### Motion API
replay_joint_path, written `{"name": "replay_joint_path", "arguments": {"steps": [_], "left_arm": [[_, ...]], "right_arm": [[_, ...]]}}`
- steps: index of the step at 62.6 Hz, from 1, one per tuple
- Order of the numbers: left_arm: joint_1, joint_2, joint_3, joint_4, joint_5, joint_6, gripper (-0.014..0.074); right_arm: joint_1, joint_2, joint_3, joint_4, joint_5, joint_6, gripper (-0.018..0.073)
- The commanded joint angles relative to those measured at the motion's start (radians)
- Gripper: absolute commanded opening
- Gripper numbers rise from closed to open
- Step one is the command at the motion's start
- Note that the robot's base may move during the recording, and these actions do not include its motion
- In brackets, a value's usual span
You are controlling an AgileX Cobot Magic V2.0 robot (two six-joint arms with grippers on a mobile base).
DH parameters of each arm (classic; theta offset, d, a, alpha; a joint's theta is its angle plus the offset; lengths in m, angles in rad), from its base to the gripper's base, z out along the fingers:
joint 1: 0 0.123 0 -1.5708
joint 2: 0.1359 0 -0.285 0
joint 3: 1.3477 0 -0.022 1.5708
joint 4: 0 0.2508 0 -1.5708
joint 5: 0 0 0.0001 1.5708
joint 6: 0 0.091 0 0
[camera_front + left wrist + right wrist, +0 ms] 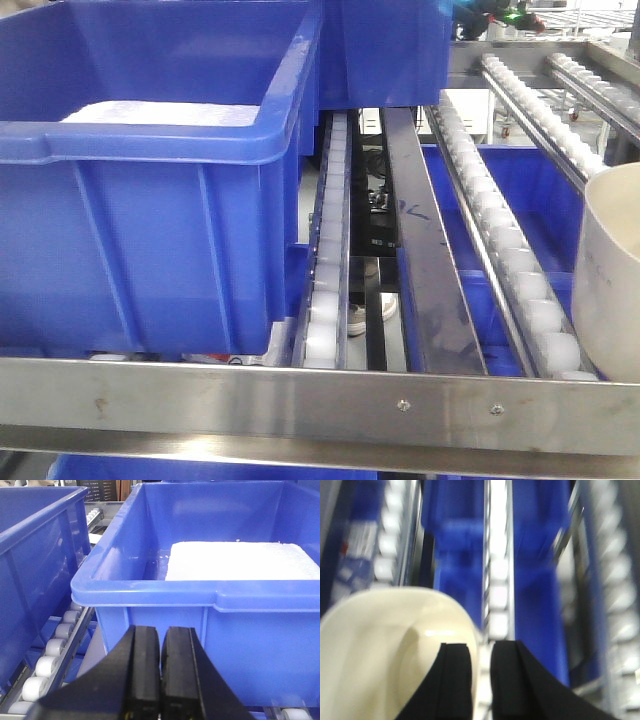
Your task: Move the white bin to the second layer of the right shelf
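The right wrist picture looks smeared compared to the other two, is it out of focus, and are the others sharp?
Right wrist view: blurred throughout, white bin and rollers smeared. Left wrist view: crisp, soft sheen on the blue crate rim. Front view: mostly sharp, dull reflections on the steel front bar.

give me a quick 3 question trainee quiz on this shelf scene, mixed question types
1. True or false: the left gripper is holding the blue crate.
2. What does the right gripper pinch? A) steel bar B) the white bin wall C) nothing
3. Fill in: the blue crate holds a flat ____ block.

Key: 1 false, its fingers are closed on nothing; 2 C; 3 white.
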Motion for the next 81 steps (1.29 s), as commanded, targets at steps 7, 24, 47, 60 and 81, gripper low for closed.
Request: {"name": "replay_joint_path", "arguments": {"steps": [7,24,47,60,81], "left_arm": [[0.0,-0.015,0.029,-0.008,-0.083,-0.005,0.0085],[0.0,-0.015,0.029,-0.008,-0.083,-0.005,0.0085],[0.0,-0.015,0.029,-0.008,-0.083,-0.005,0.0085],[0.0,-0.015,0.029,-0.008,-0.083,-0.005,0.0085],[0.0,-0.015,0.029,-0.008,-0.083,-0.005,0.0085]], "right_arm": [[0.026,-0.184,-0.01,-0.11,-0.046,0.121,0.006],[0.195,-0.387,0.109,-0.449,-0.154,0.519,0.0048],[0.257,-0.445,0.168,-0.481,-0.257,0.565,0.0048],[0.257,-0.445,0.168,-0.481,-0.258,0.565,0.0048],[0.257,-0.534,0.246,-0.377,-0.289,0.34,0.0048]]}}
